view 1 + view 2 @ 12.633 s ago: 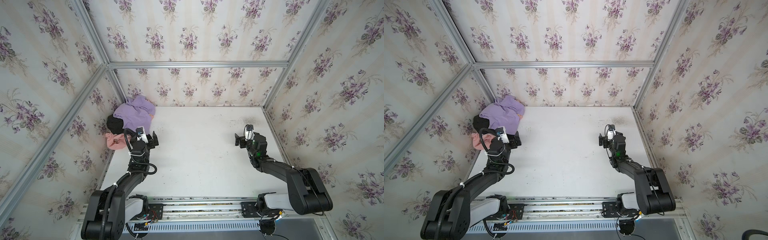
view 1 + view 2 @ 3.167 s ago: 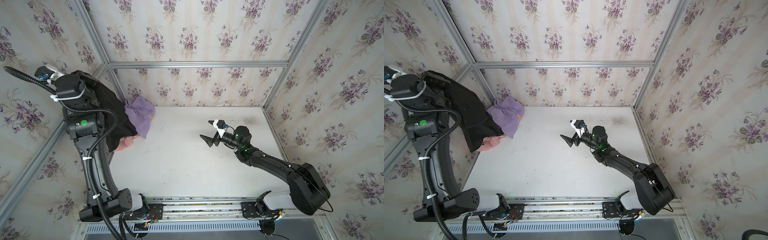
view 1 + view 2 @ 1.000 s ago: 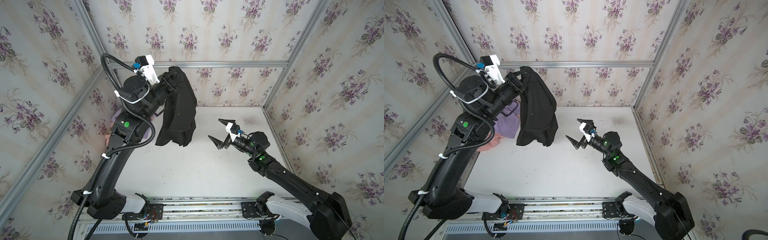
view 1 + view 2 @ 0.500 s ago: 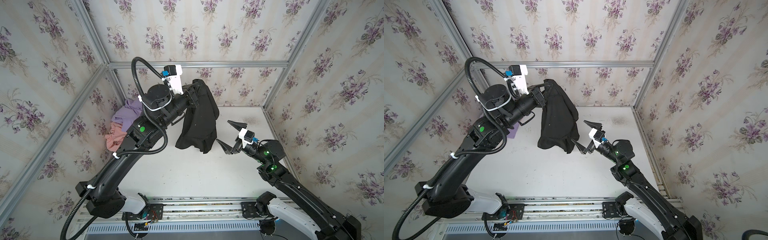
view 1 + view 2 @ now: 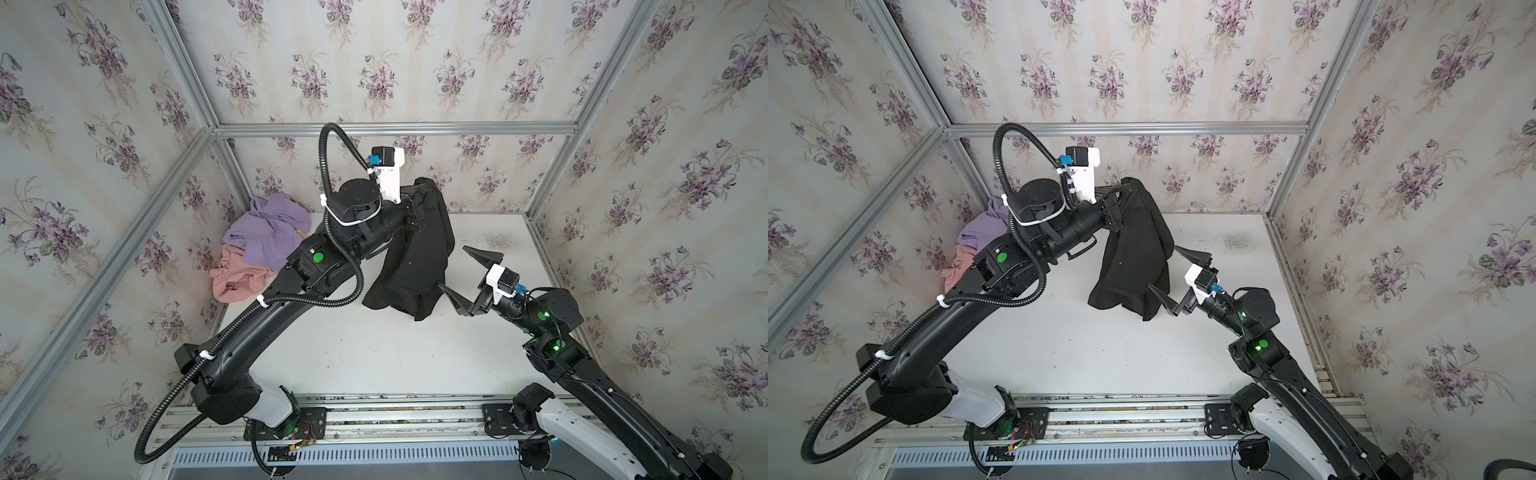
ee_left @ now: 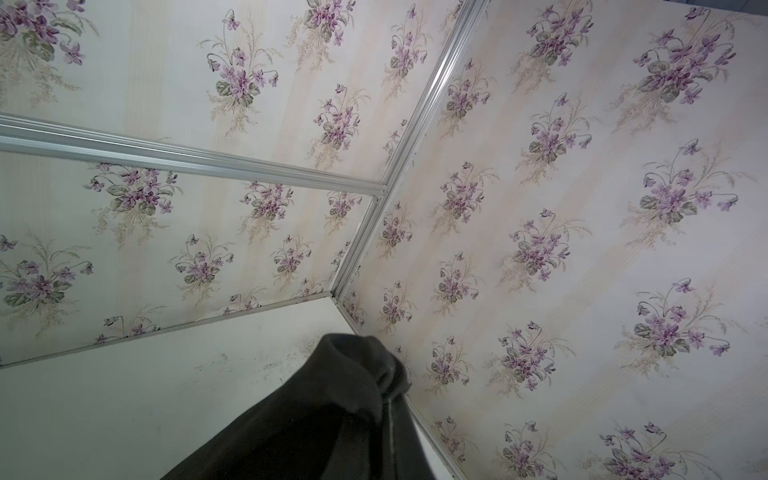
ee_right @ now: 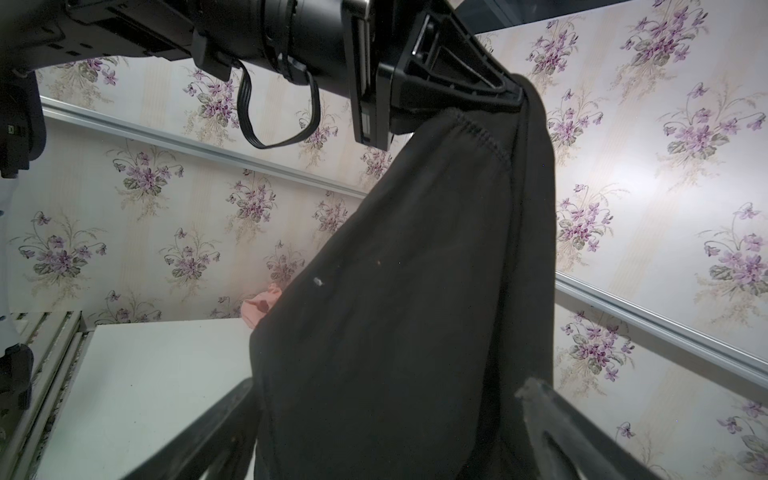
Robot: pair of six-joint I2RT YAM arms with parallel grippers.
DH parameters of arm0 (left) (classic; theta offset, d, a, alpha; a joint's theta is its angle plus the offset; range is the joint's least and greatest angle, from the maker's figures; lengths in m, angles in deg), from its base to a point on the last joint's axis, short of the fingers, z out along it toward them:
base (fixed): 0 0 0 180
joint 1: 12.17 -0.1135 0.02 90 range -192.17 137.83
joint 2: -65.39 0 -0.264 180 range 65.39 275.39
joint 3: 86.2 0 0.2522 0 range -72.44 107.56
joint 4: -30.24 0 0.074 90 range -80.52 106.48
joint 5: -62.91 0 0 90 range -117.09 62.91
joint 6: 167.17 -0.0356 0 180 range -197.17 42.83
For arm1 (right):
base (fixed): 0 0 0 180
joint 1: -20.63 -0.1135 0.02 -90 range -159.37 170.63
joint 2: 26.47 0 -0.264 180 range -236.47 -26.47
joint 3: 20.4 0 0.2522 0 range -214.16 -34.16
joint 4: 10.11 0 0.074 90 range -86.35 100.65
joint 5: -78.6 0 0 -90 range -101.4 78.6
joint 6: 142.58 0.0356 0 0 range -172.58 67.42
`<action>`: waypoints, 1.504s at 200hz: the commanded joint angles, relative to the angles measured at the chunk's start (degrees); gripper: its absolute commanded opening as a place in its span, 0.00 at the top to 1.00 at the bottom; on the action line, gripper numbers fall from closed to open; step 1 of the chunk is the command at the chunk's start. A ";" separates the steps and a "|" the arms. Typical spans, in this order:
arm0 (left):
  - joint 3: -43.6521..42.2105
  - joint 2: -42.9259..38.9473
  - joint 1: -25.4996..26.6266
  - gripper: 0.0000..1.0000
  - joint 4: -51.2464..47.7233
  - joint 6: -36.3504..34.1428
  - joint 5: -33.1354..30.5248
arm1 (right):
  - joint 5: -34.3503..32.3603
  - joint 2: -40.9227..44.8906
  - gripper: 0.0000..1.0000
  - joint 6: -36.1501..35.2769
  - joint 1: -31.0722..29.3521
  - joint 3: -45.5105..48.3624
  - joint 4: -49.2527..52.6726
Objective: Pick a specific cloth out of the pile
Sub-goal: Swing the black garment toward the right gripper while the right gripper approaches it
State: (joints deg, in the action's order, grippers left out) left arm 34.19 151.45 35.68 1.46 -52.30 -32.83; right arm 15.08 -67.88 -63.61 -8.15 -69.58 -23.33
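Our left pincer (image 5: 1127, 190) pinches the limp, black cloth (image 5: 1133, 257) by its hem; below it, our right pincer (image 5: 1163, 267) spreads around the drape.

My left gripper (image 5: 1124, 189), clamped tight, holds the black cloth (image 5: 1133, 257) hanging over the middle of the tabletop (image 5: 1059, 353), with my right gripper (image 5: 1163, 269) spread wide just beside its lower edge.

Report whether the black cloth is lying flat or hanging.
Hanging: the black cloth dangles in folds from the shut left gripper, away from the pile.
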 commanded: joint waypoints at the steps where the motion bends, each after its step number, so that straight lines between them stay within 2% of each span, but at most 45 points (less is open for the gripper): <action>1: 0.17 0.63 0.75 0.99 3.32 -6.31 1.25 | -0.89 0.04 0.00 -1.01 -0.05 0.28 -0.96; 31: -1.31 0.85 1.54 0.99 3.50 -12.05 0.47 | -1.03 0.09 0.00 -1.63 -0.03 0.54 -0.55; 73: -5.15 -0.02 1.80 0.99 3.77 -16.94 3.02 | -1.32 -1.03 0.00 -1.28 -0.01 0.60 -2.09; 121: -9.25 -2.57 1.89 0.98 3.78 -18.83 3.36 | -1.26 -1.44 0.00 -1.60 -0.01 0.56 0.75; 154: -11.83 -4.38 1.89 0.97 3.78 -19.36 2.93 | 3.26 -3.80 0.00 -5.35 -0.03 -2.16 8.31; 197: -15.86 -6.14 1.97 0.97 3.78 -20.86 0.68 | 3.91 -5.24 0.00 -6.29 -0.04 -2.46 8.61; 254: -20.45 -7.04 1.98 0.97 3.78 -20.65 -0.97 | 4.97 -6.05 0.00 -4.17 -0.05 -2.02 7.30; 301: -23.52 -7.66 1.89 0.96 4.21 -21.01 -4.00 | 5.55 -6.88 0.00 2.59 -0.14 1.64 1.73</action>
State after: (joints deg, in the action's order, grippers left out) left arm 11.43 144.33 37.72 2.15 -72.15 -34.64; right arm 20.05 -74.59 -64.94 -8.19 -69.27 -17.27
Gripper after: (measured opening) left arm 0.077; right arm 0.998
